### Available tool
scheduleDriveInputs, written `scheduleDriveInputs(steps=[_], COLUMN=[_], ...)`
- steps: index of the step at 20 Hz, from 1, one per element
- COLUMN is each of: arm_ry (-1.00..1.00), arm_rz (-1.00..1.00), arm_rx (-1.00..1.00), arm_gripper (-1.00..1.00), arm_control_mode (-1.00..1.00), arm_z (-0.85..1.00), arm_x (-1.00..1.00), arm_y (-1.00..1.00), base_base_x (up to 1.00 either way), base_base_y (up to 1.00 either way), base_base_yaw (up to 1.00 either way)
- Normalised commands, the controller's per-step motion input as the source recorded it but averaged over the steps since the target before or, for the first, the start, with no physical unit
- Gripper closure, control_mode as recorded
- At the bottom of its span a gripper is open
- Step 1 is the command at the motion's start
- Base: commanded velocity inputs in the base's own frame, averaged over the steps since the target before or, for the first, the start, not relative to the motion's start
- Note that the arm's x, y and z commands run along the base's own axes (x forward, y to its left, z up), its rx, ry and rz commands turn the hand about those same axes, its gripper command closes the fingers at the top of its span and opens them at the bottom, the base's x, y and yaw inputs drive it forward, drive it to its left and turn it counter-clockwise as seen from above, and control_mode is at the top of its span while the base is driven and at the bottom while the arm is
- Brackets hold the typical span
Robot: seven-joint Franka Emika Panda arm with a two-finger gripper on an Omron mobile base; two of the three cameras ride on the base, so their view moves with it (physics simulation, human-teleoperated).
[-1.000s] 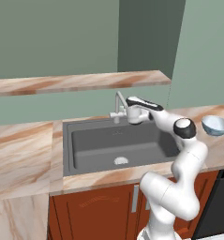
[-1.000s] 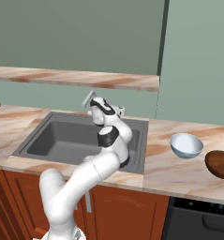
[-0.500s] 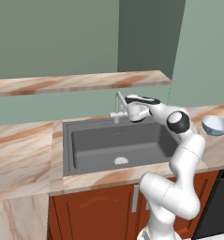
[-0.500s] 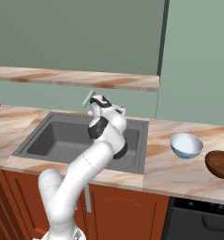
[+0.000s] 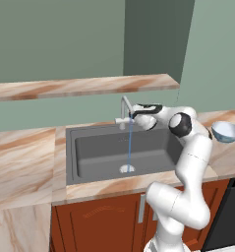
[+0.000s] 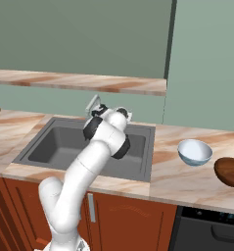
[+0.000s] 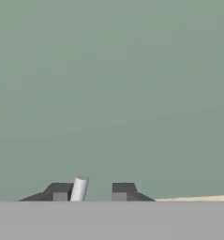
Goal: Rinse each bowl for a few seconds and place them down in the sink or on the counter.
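Well, here is how it stands.
Water: a thin blue stream (image 5: 130, 142) runs from the faucet (image 5: 125, 105) straight down to the drain (image 5: 127, 169), so I'd say the tap is on.
Arm: stretched over the back rim of the sink (image 5: 99, 152), with its hand up at the faucet.
Fingers: the fingers (image 7: 123, 190) stand somewhat apart. In the hand view a small silver lever (image 7: 78, 189) lies against one tip, with a clear gap to the other, so they look released rather than clenched and they carry nothing.
Pale bowl: the blue-grey bowl (image 5: 227, 131) sits upright on the tabletop (image 5: 20, 162) to the right of the sink, well apart from the stream and from the hand.
Dark round thing: a brown rounded thing (image 6: 230, 171) lies just beyond the pale bowl. It may be a second bowl, but I can't tell.
Basin: dark grey, with only the stream and the drain showing in it.
Done so far: as I judge it, only the water has been started.
Left to do: the whole of the rinsing. Each bowl must be fetched, held under the stream a few seconds, then set down in the sink or on the tabletop.
Progress: early, by my reckoning.
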Motion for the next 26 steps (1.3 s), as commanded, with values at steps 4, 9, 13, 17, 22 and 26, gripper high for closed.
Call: scheduleDriveInputs(steps=[4, 9, 13, 17, 22, 26], arm_ry=[0.14, 0.09, 0.01, 0.01, 0.06, 0.06], arm_rz=[0.0, 0.0, 0.0, 0.0, 0.0, 0.0], arm_rx=[0.05, 0.07, 0.09, 0.09, 0.06, 0.02], arm_gripper=[1.0, 1.0, -1.0, -1.0, -1.0, -1.0], arm_control_mode=[-1.0, -1.0, -1.0, -1.0, -1.0, -1.0], arm_z=[-0.31, -0.12, 0.2, 0.23, 0.32, 0.4], arm_x=[-0.27, -0.25, -0.17, -0.14, -0.01, -0.05], arm_y=[-0.52, -0.47, -0.43, -0.5, -0.22, -0.11], base_base_x=[0.0, 0.0, 0.0, 0.0, 0.0, 0.0], base_base_y=[0.0, 0.0, 0.0, 0.0, 0.0, 0.0], base_base_yaw=[0.0, 0.0, 0.0, 0.0, 0.0, 0.0])
